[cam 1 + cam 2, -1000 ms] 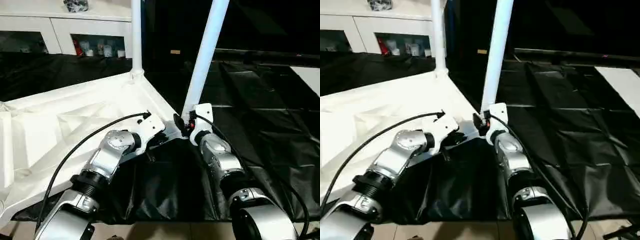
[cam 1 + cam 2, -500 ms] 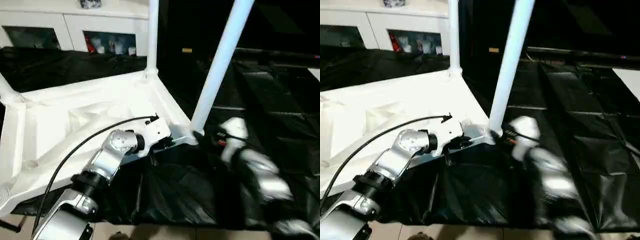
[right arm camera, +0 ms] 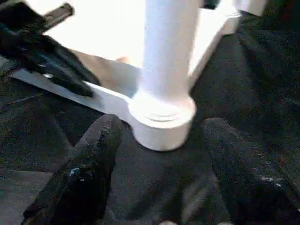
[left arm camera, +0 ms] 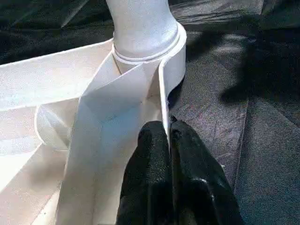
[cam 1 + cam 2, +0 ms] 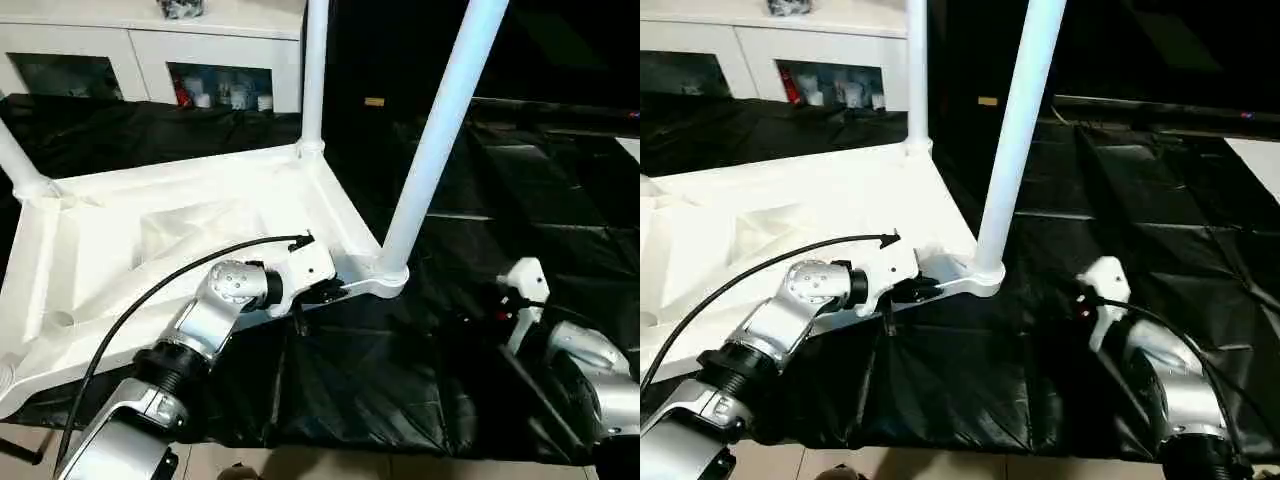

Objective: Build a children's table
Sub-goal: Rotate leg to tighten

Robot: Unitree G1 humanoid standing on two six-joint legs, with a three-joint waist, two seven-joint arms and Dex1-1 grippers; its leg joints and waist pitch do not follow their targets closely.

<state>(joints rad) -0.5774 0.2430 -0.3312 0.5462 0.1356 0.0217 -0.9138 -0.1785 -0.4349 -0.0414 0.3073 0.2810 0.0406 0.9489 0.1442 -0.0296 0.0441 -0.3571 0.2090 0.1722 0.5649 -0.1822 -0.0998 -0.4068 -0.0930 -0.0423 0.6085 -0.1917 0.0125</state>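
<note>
The children's table (image 5: 200, 215) lay upside down on the black-draped worktop (image 5: 560, 230), legs up. Left pincer (image 4: 168, 136) pinched its rim beside the near leg (image 5: 440, 130); right pincer (image 3: 159, 140) hung spread, just apart from that leg's socket.

Our white table (image 5: 200, 215), flipped upside down on the black cloth

We've got the ribbed underside facing up. Three legs stand in corner sockets: a near leg (image 5: 437, 140) leaning a bit, a far leg (image 5: 314, 70) straight up, and a left leg (image 5: 18, 165) we only see the base of.
</note>
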